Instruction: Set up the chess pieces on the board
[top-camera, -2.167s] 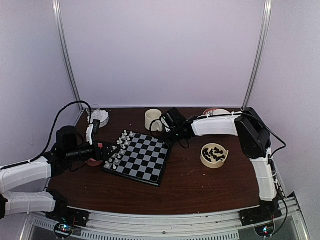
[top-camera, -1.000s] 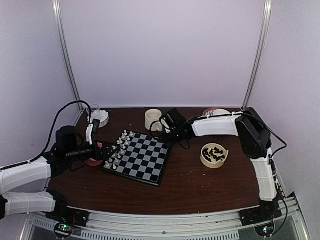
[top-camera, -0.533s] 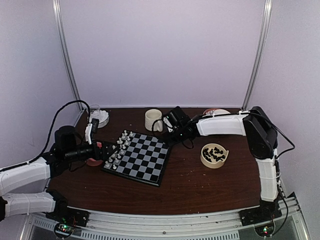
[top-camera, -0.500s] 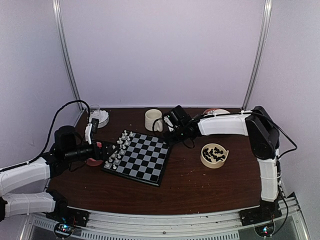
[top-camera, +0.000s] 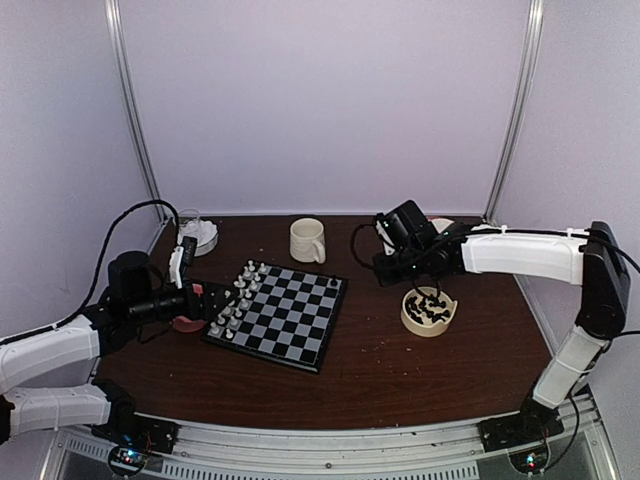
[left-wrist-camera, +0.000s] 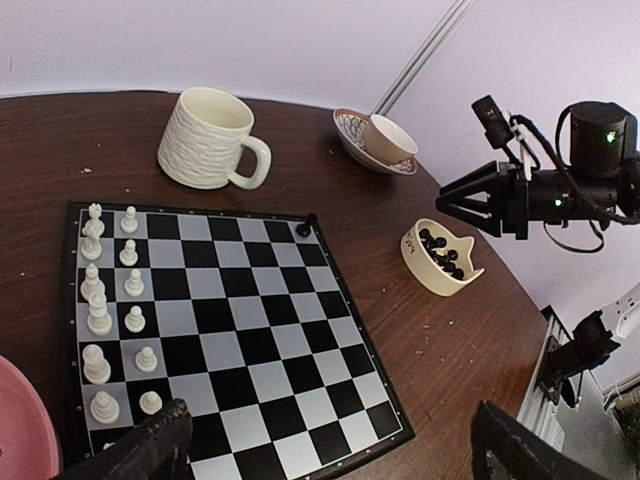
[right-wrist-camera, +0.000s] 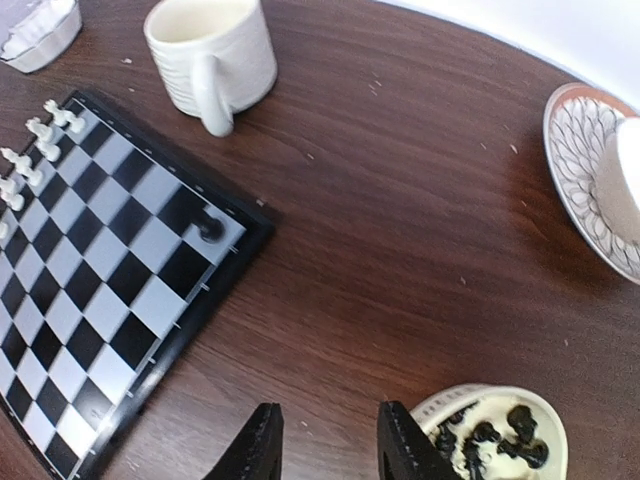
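From above, the right claw (top-camera: 390, 265) is hanging released and empty at 11 o'clock of the bowl (top-camera: 408, 318) of black pieces (top-camera: 430, 310). The board (top-camera: 290, 320) is lying at its 9 o'clock.

Left wrist: the left claw (left-wrist-camera: 335, 450) is gaping, holding nothing. White pieces (left-wrist-camera: 100, 310) are lining the board's 9 o'clock edge.

Right wrist: I think the right claw should be dipping at 4 o'clock, pinching one piece and missing the rim. Bare table (right-wrist-camera: 400, 200) is lying around, and the mug (right-wrist-camera: 210, 55) is sitting at 11.
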